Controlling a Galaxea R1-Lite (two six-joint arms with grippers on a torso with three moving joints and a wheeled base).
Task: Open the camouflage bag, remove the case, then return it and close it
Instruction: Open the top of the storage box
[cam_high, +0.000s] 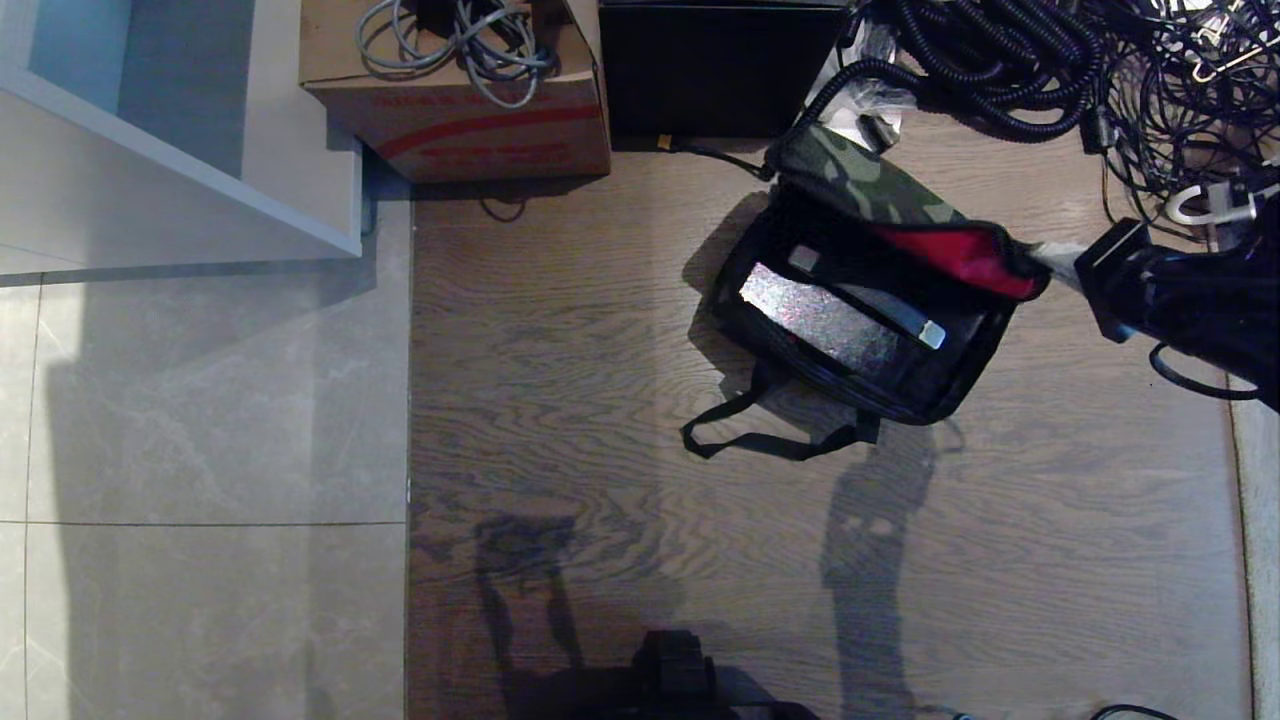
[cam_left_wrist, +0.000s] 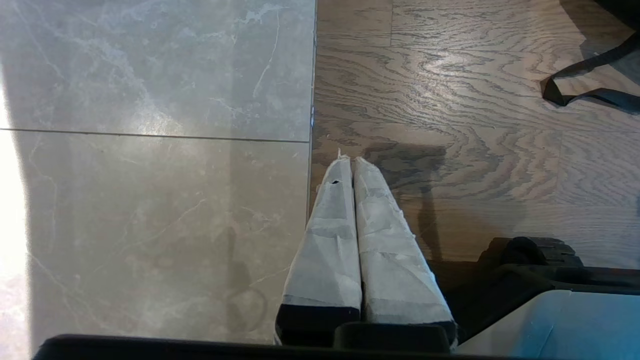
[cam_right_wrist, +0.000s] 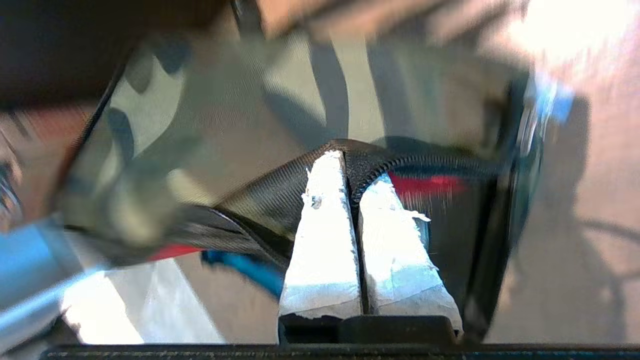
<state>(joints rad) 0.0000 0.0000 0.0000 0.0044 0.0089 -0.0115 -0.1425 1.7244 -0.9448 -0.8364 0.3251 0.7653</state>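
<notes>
Head view: camouflage bag (cam_high: 860, 300) lies on the wood floor, upper right of centre, lid half raised, case (cam_high: 820, 320) inside. Right gripper (cam_right_wrist: 352, 185) pinches the lid's zippered edge. Likely opening or closing; can't tell which. Left gripper (cam_left_wrist: 350, 165) pressed together, idle.

Your right arm reaches in from the right edge, its gripper (cam_right_wrist: 352, 172) with white-wrapped fingers (cam_right_wrist: 325, 220) pinched together on the camouflage bag (cam_high: 860, 290) lid's edge. Your left gripper (cam_left_wrist: 352, 162) hangs parked, fingers pressed together, pointing down at the near left.
</notes>
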